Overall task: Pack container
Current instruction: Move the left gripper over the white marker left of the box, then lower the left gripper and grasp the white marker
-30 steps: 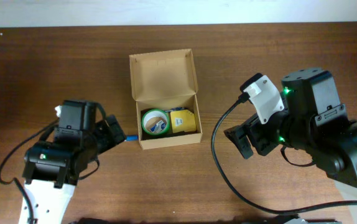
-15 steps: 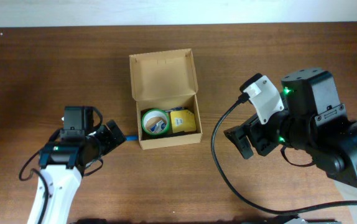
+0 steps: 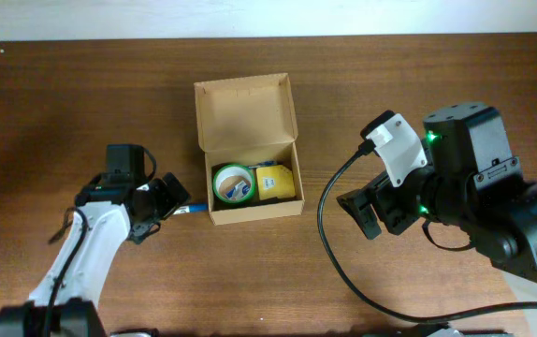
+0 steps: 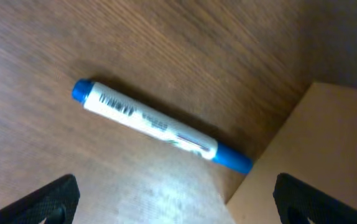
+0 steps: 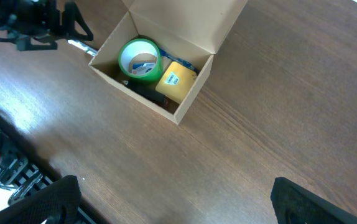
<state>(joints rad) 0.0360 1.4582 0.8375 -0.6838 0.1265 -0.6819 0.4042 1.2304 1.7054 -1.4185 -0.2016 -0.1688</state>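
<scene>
container (image 3: 246, 112): mid counter (image 3: 437, 84), flap lid open, holds green tape roll (image 3: 233, 183) and yellow item (image 3: 276, 184) | blue-white marker (image 4: 160, 126): flat on counter, one blue end at container's left wall | left tool (image 3: 163, 199): spread wide, empty, beside marker | right tool (image 3: 362, 212): spread wide, empty, well right of container

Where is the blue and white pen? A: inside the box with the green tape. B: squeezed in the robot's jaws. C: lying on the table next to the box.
C: the pen lies flat on the table, one blue end by the outer wall of the box.
</scene>
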